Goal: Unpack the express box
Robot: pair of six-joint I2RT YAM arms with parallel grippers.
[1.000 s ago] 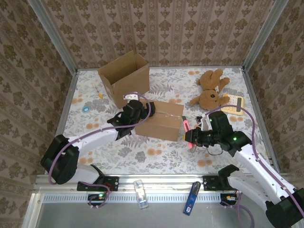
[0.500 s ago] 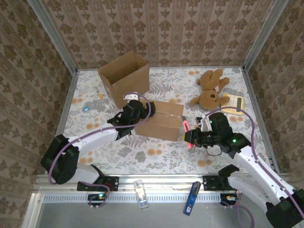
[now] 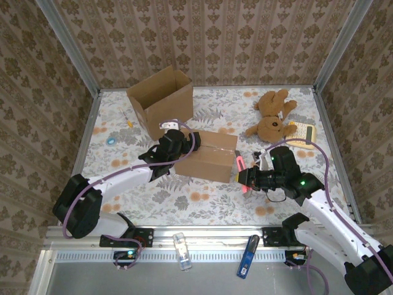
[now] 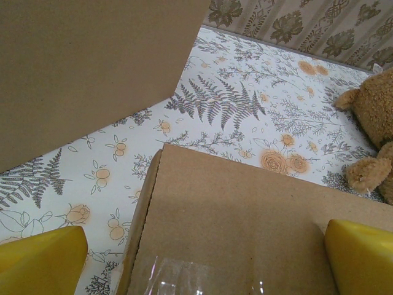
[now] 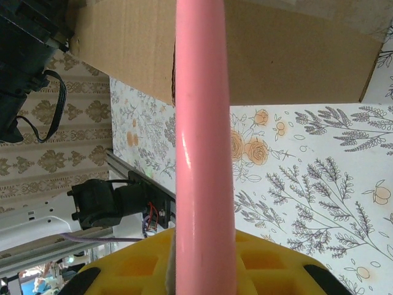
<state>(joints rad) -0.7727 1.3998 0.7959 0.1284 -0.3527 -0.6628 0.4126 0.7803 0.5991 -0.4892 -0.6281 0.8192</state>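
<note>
The express box (image 3: 206, 157) is a shut brown carton lying mid-table, its top seam under clear tape (image 4: 184, 276). My left gripper (image 3: 179, 146) is open at the box's left end, with its yellow fingertips (image 4: 43, 261) on either side of the box's left edge. My right gripper (image 3: 248, 178) is shut on a pink tool (image 3: 241, 167) just off the box's right end. In the right wrist view the pink tool (image 5: 202, 135) runs up from the gripper (image 5: 202, 270) to the box's side (image 5: 276, 55).
An open cardboard box (image 3: 161, 98) stands upright at the back left, close above my left wrist (image 4: 80, 67). A brown teddy bear (image 3: 273, 117) and a yellow calculator (image 3: 302, 135) lie at the back right. Small items (image 3: 110, 141) lie near the left edge.
My right gripper has edged slightly left with the pink tool, toward the box's right end. The left gripper and the box have not moved.
</note>
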